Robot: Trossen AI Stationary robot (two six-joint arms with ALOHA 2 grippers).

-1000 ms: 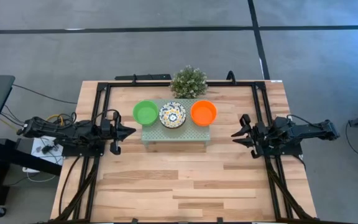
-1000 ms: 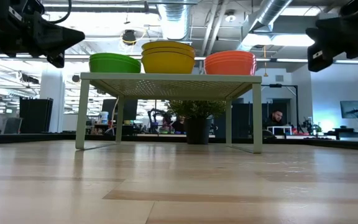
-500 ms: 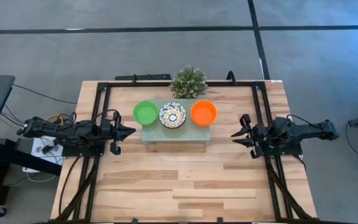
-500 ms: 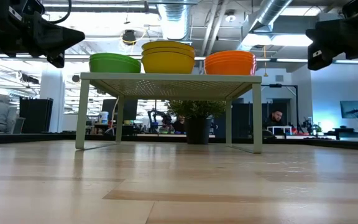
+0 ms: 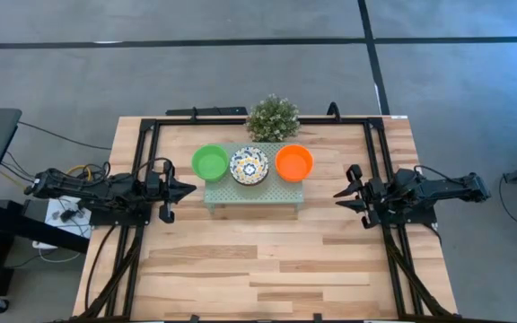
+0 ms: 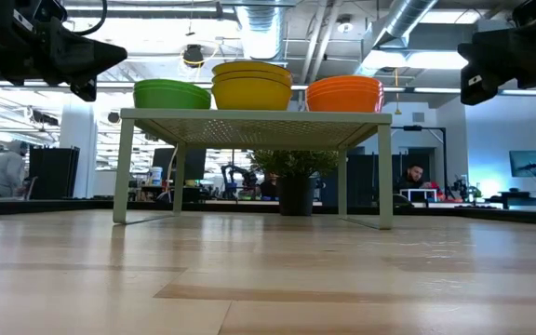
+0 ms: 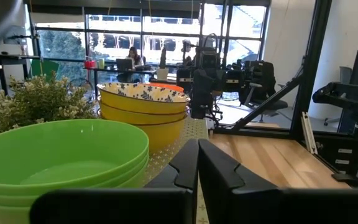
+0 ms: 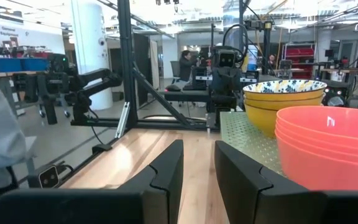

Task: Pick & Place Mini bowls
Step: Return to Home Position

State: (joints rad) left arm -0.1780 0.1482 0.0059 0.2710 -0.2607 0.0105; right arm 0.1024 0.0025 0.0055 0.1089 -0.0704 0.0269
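Three stacks of mini bowls stand on the pale green perforated platform (image 5: 254, 194). The green stack (image 5: 210, 162) is on its left, the yellow-walled stack (image 5: 249, 166) with a blue-yellow patterned inside is in the middle, and the orange stack (image 5: 294, 162) is on its right. My left gripper (image 5: 191, 189) hovers left of the platform, shut, its tips pointing at the green stack (image 7: 61, 155). My right gripper (image 5: 337, 196) hovers right of the platform, open, with the orange stack (image 8: 328, 149) beside it. Both grippers are at about bowl height, clear of the table.
A small bushy potted plant (image 5: 273, 117) stands just behind the platform at the far edge. A black frame (image 5: 151, 135) runs along the table's left, right and far sides. Bare wooden tabletop (image 5: 258, 260) lies in front of the platform.
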